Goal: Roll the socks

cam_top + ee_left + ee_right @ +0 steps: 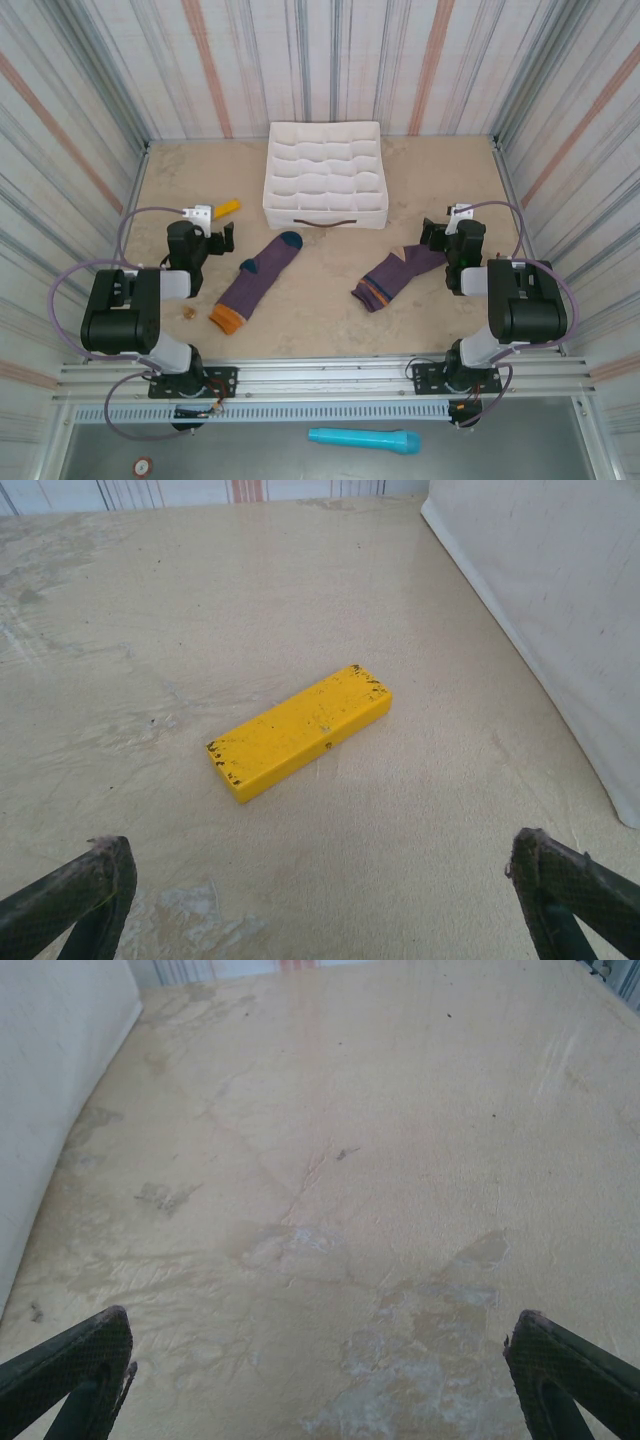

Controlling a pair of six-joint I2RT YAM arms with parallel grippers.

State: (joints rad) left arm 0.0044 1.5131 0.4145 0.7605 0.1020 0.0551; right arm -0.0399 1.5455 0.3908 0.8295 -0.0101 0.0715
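Observation:
Two purple socks lie flat on the beige table in the top view. The left sock has its orange cuff toward the near left and its dark teal toe toward the far right. The right sock lies slanted, and its far end reaches up beside my right gripper. My left gripper hovers just left of the left sock's toe. Both grippers stand wide open and hold nothing. In the left wrist view the left gripper frames a yellow block on the table. In the right wrist view the right gripper frames bare table.
A white divided organizer box stands at the back centre; its wall is to the left gripper's right, and that wall is to the right gripper's left. A yellow block lies ahead of the left gripper. Striped walls enclose the table. A teal bat-like object rests on the floor in front of the ledge.

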